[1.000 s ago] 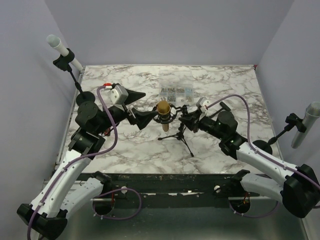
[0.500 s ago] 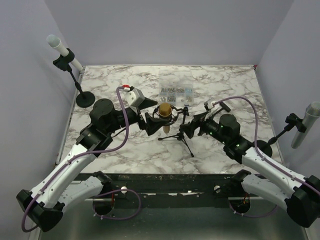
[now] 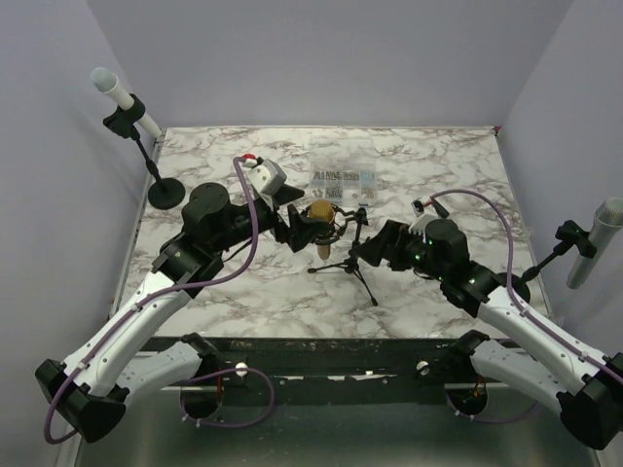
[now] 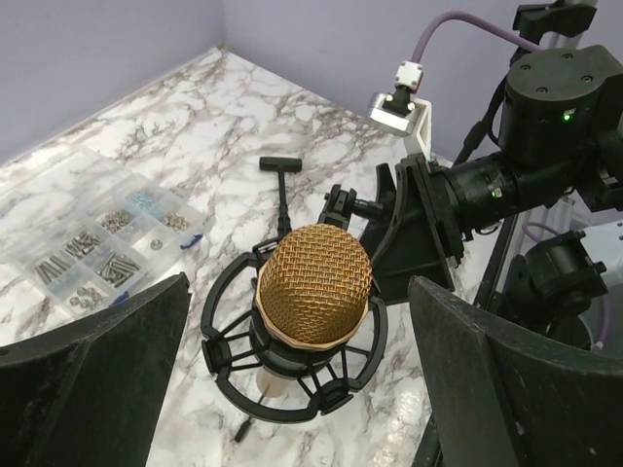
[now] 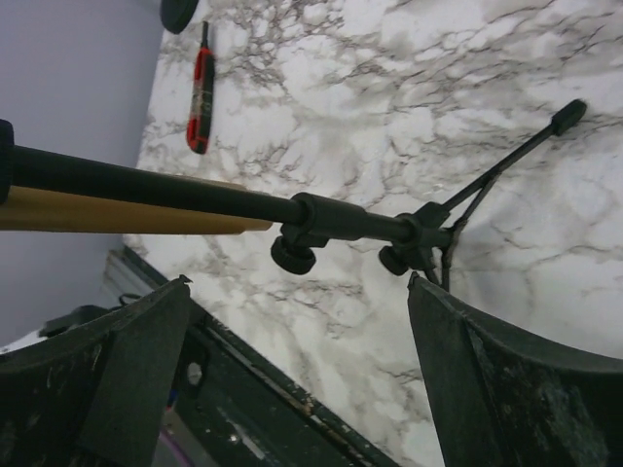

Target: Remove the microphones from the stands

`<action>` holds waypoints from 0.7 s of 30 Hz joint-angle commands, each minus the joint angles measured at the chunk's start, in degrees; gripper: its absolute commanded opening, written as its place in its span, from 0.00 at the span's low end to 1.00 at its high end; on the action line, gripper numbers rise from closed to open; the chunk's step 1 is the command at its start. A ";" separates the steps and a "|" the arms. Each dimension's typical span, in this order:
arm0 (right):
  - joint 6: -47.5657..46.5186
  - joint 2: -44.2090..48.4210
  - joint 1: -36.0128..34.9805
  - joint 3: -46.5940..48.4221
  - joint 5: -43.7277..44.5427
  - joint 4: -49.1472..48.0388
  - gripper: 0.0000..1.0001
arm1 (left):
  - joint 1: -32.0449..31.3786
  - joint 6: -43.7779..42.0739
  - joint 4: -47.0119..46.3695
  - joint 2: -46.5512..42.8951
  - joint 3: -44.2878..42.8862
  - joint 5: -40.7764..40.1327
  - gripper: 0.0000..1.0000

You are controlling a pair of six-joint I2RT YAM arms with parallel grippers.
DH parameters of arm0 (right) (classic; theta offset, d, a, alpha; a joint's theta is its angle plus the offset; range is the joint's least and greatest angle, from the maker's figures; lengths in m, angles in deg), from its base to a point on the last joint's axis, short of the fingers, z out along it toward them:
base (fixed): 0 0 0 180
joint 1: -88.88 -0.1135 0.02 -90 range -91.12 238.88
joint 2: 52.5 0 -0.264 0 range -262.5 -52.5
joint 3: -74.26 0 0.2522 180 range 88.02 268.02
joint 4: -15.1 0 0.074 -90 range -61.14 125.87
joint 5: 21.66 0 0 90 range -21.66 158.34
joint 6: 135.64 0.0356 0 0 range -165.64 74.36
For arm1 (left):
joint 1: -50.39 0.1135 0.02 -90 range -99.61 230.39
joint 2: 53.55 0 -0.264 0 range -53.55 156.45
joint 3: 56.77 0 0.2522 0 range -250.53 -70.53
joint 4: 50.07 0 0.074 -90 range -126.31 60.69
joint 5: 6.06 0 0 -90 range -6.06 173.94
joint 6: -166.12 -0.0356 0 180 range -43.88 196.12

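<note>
While wide open, left tool level at microphone, right tool at stand

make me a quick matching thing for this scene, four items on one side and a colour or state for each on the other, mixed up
Column one
1. microphone
2. parts box
3. hand tool
4. left gripper

Column two
a. clear, split into many small compartments
b. open, straddling the microphone
c. gold mesh head
d. red and black, lying flat on the marble table near its edge

Pairs: 1-c, 2-a, 3-d, 4-b
</note>
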 commanded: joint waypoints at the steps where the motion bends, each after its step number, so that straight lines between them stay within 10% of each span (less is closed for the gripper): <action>1: 14.40 -0.02 -0.06 -3.23 -6.32 -6.70 0.90 | -1.16 0.42 2.20 0.81 -1.77 -1.52 0.91; 9: 22.14 1.47 -0.08 -9.68 -5.95 -16.69 0.76 | -3.02 -0.14 2.33 1.06 -1.78 -4.53 0.85; 21: 15.87 8.66 -0.07 -7.74 0.93 -5.80 0.80 | -3.40 1.63 3.16 4.97 -3.24 -6.45 0.65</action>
